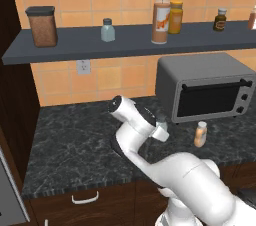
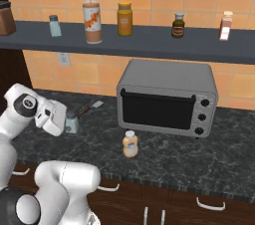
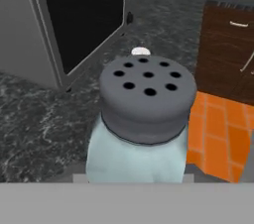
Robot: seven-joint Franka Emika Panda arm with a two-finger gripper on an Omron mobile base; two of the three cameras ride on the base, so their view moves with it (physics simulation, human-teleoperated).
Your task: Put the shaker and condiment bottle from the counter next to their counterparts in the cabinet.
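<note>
Shaker [image 3: 141,124] sits upright right between the gripper's [image 2: 73,125] nearly closed fingers, gripped low on the counter [image 2: 209,159]; its matching shaker [image 2: 55,26] waits on the shelf above.

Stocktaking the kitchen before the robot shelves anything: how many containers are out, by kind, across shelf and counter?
Shakers: 2, shelf shaker, counter shaker
Bottles: 4, pourer bottle, mustard-yellow bottle, peach-orange bottle, red-and-white bottle
Jars: 1, dark brown jar
Canisters: 1, brown-filled canister
Total: 8
</note>
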